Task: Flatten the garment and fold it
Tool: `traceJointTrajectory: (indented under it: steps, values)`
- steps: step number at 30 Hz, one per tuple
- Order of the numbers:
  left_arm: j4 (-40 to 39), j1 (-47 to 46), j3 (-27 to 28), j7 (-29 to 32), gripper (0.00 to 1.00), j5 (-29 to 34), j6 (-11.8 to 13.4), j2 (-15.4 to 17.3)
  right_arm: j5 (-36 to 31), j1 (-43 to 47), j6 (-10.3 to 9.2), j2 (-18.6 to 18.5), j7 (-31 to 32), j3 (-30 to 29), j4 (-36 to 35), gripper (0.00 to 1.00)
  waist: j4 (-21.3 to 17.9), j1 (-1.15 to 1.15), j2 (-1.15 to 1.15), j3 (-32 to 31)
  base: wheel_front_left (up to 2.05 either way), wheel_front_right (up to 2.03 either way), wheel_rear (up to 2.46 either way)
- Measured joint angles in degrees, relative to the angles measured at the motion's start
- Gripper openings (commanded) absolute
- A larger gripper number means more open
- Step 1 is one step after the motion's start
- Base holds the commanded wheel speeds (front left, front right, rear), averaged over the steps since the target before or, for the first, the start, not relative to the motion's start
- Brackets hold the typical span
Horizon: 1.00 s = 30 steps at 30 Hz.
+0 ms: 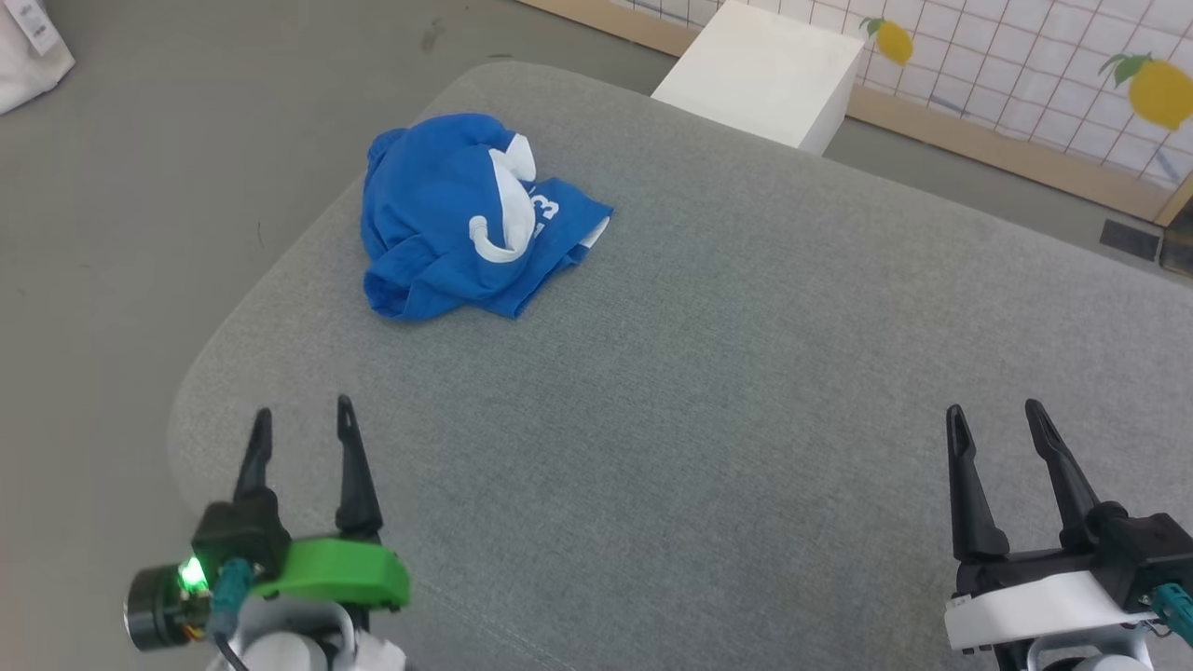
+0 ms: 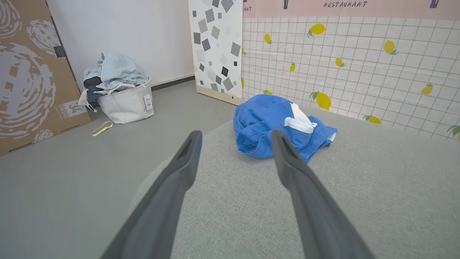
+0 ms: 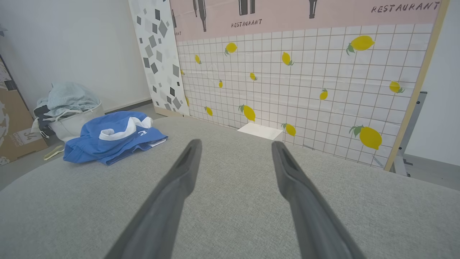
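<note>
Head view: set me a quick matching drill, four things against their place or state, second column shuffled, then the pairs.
Things:
1. garment
2. left pincer
3. right pincer
4. white box

Place or state:
A. open, lower right of the view
B. beyond the grey pad, by the lemon panel
C. crumpled, on the far left part of the grey pad
D. open, lower left of the view

Pairs: 1-C, 2-D, 3-A, 4-B

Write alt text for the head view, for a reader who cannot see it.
A crumpled blue garment with white trim lies near the far left edge of a grey padded surface. The left gripper and right gripper sit open in the lower corners, apart from it.
</note>
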Motion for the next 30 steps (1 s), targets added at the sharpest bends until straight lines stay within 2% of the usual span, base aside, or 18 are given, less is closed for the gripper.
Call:
traceJointTrajectory:
  steps: [4,8,9,10,12,16,18,23,26,30]
  values:
    - [0.97,-6.54,2.53,0.0,1.0,-0.07,-2.68,1.53,-1.1,-0.67,0.0,0.01,0.0,-0.2,-0.22,1.0,-0.43,0.0,0.0,1.35,0.0,0.0,0.0]
    - [5.31,-17.22,6.54,-0.01,1.0,-3.53,-7.13,3.87,-2.21,-2.43,0.0,0.01,0.0,-0.15,-0.6,1.0,-1.21,0.0,0.0,3.3,0.0,0.0,0.0]
    - [7.37,-19.92,7.27,-0.01,1.0,-4.14,-8.38,4.79,-2.55,-2.88,0.0,0.01,0.0,-0.15,-0.77,1.0,-1.53,0.0,0.0,3.89,0.0,0.0,0.0]
    - [16.28,-27.51,8.37,0.69,1.0,-6.97,-11.43,8.35,-3.52,-4.42,0.0,0.03,0.0,-0.07,-1.41,1.0,-2.65,0.0,0.0,5.71,0.0,0.0,0.0]
    - [22.21,-33.13,8.01,3.01,1.0,-7.4,-12.77,11.99,-4.09,-5.62,0.0,0.03,0.0,-0.35,-2.04,1.0,-3.6,0.01,0.0,7.17,0.0,0.0,0.0]
    - [30.38,-43.52,6.81,11.38,1.0,-12.99,-14.23,15.66,-4.78,-7.88,0.0,0.05,0.0,-1.21,-3.27,1.0,-5.45,0.01,0.0,10.19,0.0,0.0,0.0]
    - [33.28,-47.86,4.1,16.63,1.0,-15.99,-14.26,17.55,-4.94,-8.78,0.0,0.04,0.0,-1.46,-3.89,1.0,-6.57,0.01,0.0,11.87,0.0,0.0,0.0]
    - [33.79,-52.88,-8.13,31.42,1.0,-25.83,-14.28,22.87,-5.12,-10.57,0.0,0.04,0.0,-1.83,-5.3,1.0,-9.5,0.01,0.0,15.52,0.0,0.0,0.0]
    - [32.19,-54.31,-15.27,40.1,1.0,-31.96,-14.29,27.37,-5.57,-11.73,0.0,0.04,0.0,-1.49,-6.6,1.0,-11.47,0.01,0.0,17.79,0.0,0.0,0.0]
    - [30.74,-55.58,-21.14,48.98,1.0,-38.36,-14.45,33.3,-6.1,-13.45,0.0,0.04,0.0,-1.24,-9.27,1.0,-13.77,0.01,0.0,20.63,0.0,0.0,0.0]
